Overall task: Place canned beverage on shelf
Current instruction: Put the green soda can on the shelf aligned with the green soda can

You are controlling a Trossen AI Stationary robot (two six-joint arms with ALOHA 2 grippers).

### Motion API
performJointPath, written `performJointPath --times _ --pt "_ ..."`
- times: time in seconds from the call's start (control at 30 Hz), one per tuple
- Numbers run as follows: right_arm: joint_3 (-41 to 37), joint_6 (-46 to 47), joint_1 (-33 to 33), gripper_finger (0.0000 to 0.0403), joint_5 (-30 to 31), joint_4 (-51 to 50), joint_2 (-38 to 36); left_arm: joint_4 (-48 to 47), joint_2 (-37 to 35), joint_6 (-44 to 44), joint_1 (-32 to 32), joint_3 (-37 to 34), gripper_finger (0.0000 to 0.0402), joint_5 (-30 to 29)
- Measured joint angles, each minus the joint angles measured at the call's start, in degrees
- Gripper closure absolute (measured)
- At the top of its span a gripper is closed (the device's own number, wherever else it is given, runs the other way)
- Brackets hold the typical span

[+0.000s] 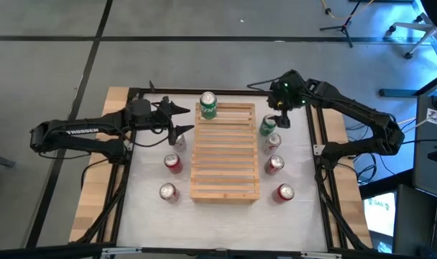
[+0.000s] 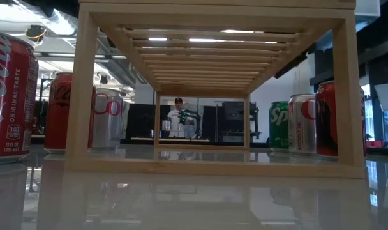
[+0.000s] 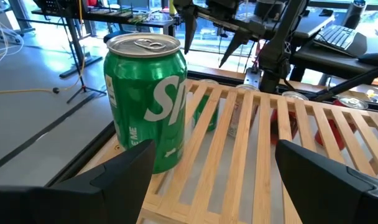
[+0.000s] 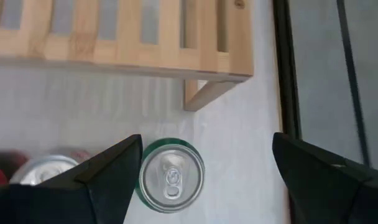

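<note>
The shelf (image 1: pixel 226 151), a rack of pale wooden slats, stands mid-table. A green can (image 1: pixel 208 105) stands upright on the shelf's far left corner; in the left wrist view this can (image 3: pixel 145 99) is just beyond my fingers. My left gripper (image 1: pixel 188 119) hovers open to the left of it, level, touching nothing. A second green can (image 1: pixel 268 126) stands on the table by the shelf's far right corner. My right gripper (image 1: pixel 277 119) hangs open above it, slanting down. In the right wrist view that can's top (image 4: pixel 170 177) lies between the two fingers, nearer one of them, well below.
Three cans, one silver (image 1: pixel 179 139) and two red (image 1: pixel 173 163) (image 1: pixel 167 192), stand on the table left of the shelf. Three more (image 1: pixel 274 141) (image 1: pixel 274 165) (image 1: pixel 284 193) line its right side. Most slats of the shelf are bare. A black frame (image 1: pixel 320 144) borders the table.
</note>
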Motion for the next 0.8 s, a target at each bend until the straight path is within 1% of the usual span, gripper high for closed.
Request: performJointPath --times 0.13,0.37,0.8 --pt "0.01 -2.61 -0.1 0.0049 -0.11 -0.33 1.23 0.0 0.0 0.0 0.02 0.0 0.0079 0.0" --pt "0.0 -5.02 -0.04 0.0049 -0.41 -5.76 5.95 0.01 0.0 0.0 0.02 0.0 0.0079 0.0" --pt "0.0 -5.11 -0.02 0.0049 0.07 -6.49 12.38 0.0 0.0 0.0 0.02 0.0 0.0079 -0.01"
